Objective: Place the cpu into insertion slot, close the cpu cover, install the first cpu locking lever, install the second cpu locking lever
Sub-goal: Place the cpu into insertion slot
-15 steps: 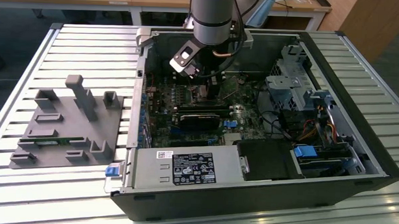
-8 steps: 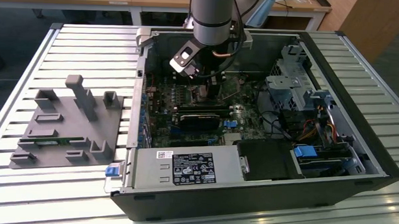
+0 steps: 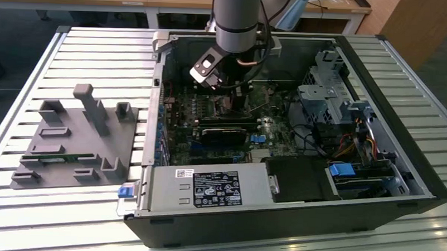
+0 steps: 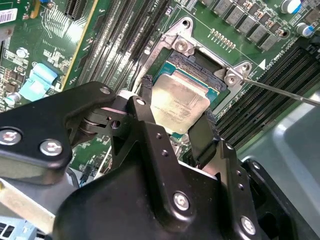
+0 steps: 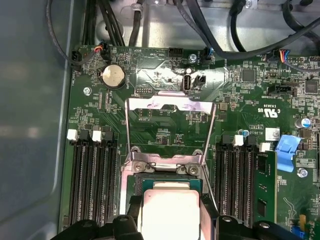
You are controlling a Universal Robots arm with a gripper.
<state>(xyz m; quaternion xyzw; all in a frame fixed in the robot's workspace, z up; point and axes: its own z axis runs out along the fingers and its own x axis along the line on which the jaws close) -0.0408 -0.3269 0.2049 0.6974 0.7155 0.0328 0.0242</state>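
- Inside the computer case (image 3: 279,228), in the exterior view, my gripper (image 3: 235,99) reaches down.
- In the second wrist view, my gripper (image 4: 178,102) pinches the cpu (image 4: 182,107) from two sides, right over the insertion slot (image 4: 195,64).
- In the first wrist view, the cpu cover (image 5: 170,104) stands open just past the cpu (image 5: 170,210).

Place: lab/workshop | slatted metal bench (image 3: 92,48) | opened computer case (image 3: 280,222) | desks (image 3: 183,0) behind

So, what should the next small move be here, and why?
Probably ease the cpu straight down into the insertion slot. The pincer seems to grip it by two edges just over the slot, not yet seated, and the cpu cover stands open, out of the way.
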